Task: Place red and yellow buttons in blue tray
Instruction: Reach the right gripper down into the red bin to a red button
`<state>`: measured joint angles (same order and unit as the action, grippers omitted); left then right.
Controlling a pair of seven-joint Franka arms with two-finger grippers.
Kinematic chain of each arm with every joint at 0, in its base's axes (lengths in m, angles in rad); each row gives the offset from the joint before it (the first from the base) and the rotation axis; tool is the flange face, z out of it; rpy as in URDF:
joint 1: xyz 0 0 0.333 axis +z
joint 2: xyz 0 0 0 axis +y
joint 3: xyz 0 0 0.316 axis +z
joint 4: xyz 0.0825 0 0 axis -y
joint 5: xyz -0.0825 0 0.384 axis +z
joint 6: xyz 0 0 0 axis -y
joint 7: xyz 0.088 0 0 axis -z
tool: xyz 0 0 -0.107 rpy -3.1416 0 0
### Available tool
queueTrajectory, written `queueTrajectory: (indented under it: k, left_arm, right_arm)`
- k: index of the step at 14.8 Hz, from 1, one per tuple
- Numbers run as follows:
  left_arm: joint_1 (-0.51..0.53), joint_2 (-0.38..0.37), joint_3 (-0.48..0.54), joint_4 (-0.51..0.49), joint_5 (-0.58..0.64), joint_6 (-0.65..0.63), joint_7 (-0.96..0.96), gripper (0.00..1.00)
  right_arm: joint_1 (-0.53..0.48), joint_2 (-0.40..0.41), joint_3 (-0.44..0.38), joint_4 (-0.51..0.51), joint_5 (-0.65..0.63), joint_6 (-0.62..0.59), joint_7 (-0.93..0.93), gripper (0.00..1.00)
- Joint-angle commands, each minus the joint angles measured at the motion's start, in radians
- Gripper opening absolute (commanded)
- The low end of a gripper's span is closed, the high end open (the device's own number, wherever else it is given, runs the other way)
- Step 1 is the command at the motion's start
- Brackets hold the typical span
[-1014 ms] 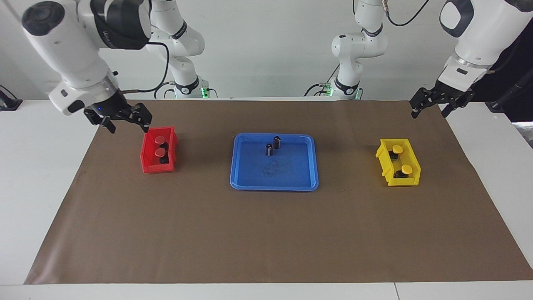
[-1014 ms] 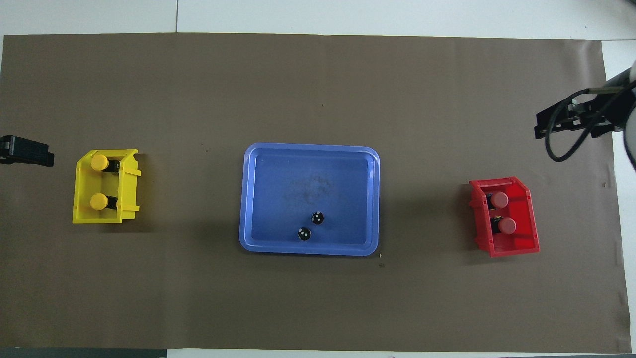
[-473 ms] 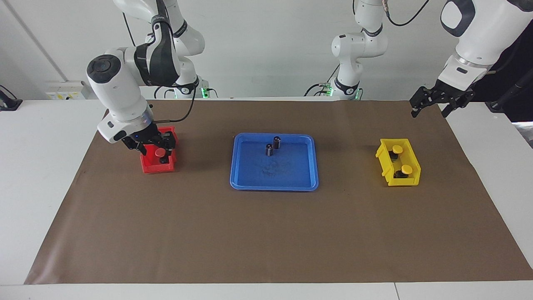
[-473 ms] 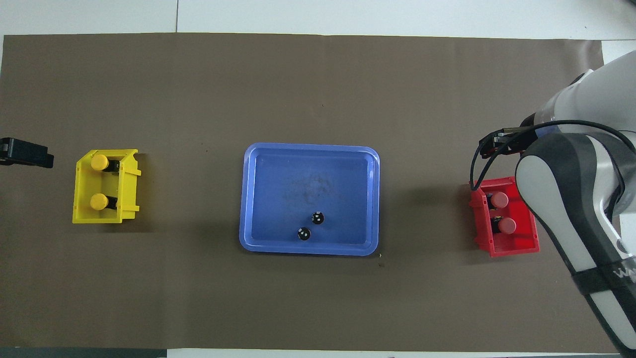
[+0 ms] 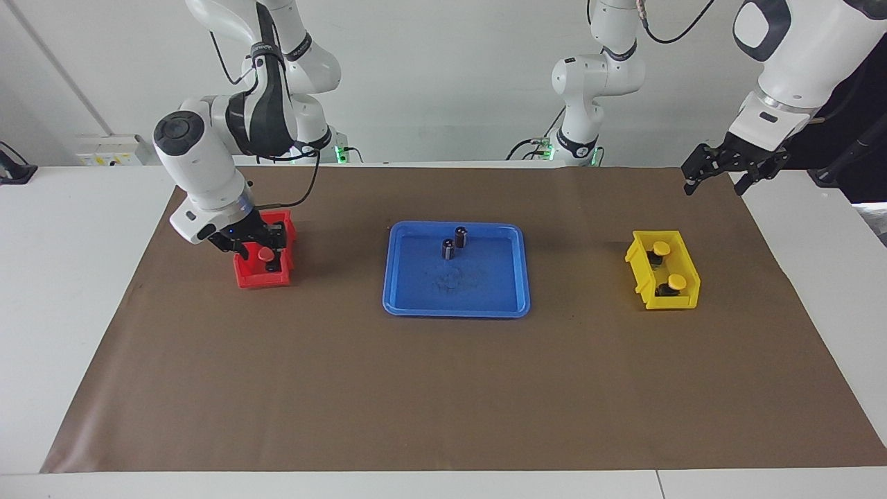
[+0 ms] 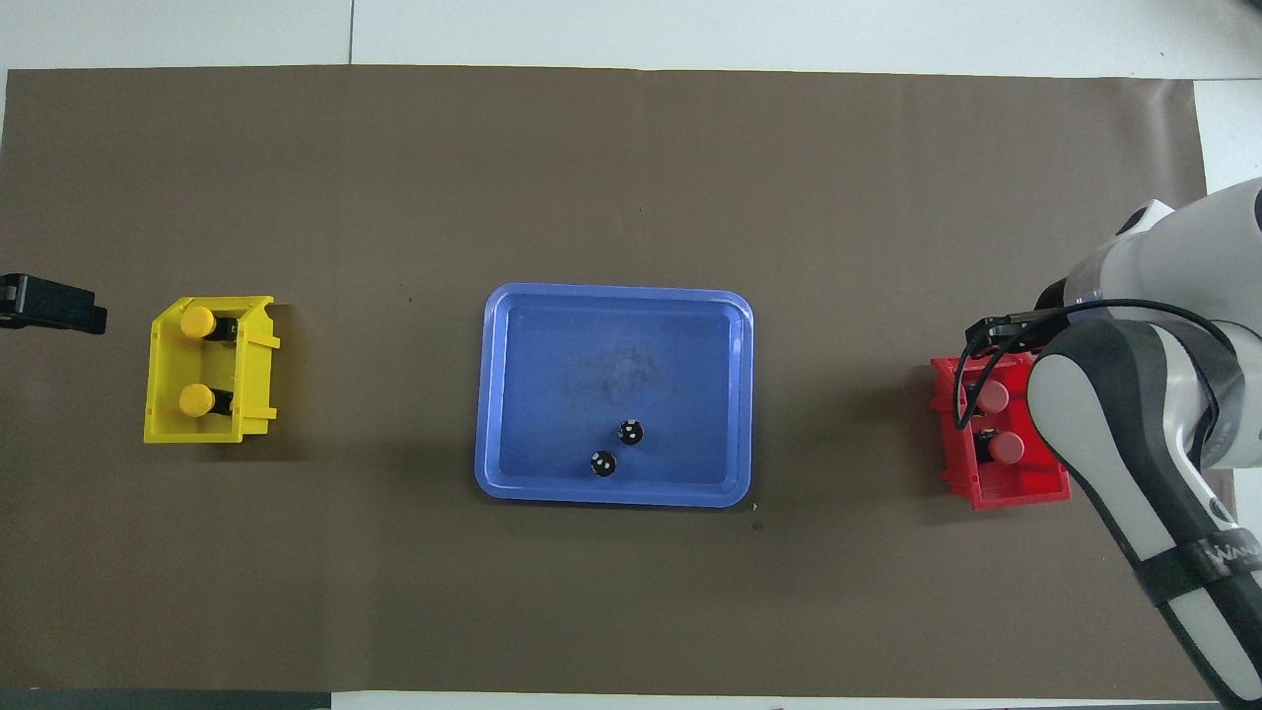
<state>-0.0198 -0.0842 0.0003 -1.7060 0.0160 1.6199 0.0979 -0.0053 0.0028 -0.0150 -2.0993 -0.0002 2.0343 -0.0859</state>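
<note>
Red buttons: two red-capped push-buttons lie in the small red bin [image 5: 262,277] toward my right arm's end of the tabletop [image 5: 443,388]. In the overhead view both show, one [image 6: 991,396] farther from me than the other [image 6: 1007,448], long axes level, caps toward the right arm's end of the tabletop and black bases toward the tray.
Yellow buttons: two in the small yellow bin [image 5: 686,296] toward my left arm's end, one [image 5: 662,248] nearer to me than the other [image 5: 676,281]; they lie on their sides, caps toward the left arm's end of the tabletop, black bases toward the tray.
Blue tray: the tray [image 5: 398,305] sits mid-tabletop between the bins, long side running across the tabletop; two dark capless cylinders [image 5: 455,242] stand upright in its part nearer to me.
Right end effector: my right end effector [image 5: 258,239] is down in the red bin at the button nearer to me; its fingers are partly open, but I cannot tell whether they touch that button.
Left end effector: my left end effector [image 5: 721,168] waits in the air over the tabletop's left edge, fingers spread wide, holding nothing.
View difference: the facing view shows only one red cap [image 5: 266,255], the other hidden by my right end effector; the overhead view shows both caps, and only the tip of my left end effector [image 6: 49,304].
</note>
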Motion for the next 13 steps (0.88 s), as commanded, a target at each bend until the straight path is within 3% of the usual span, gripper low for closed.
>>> queueTrajectory:
  k: [1,7,13]
  left_arm:
    - [0.004,-0.015,0.004,-0.011,-0.016,0.002,0.016,1.00]
    - [0.007,-0.023,0.006,-0.029,-0.016,0.006,0.020,1.00]
    - [0.008,-0.065,0.007,-0.165,-0.016,0.161,0.023,1.00]
  right_arm:
    - [-0.016,-0.075,0.006,-0.137,0.023,0.098,-0.040,0.64]
    - [-0.016,-0.095,0.006,-0.205,0.023,0.155,-0.054,0.62]
    - [-0.018,-0.096,0.006,-0.240,0.023,0.196,-0.101,0.62]
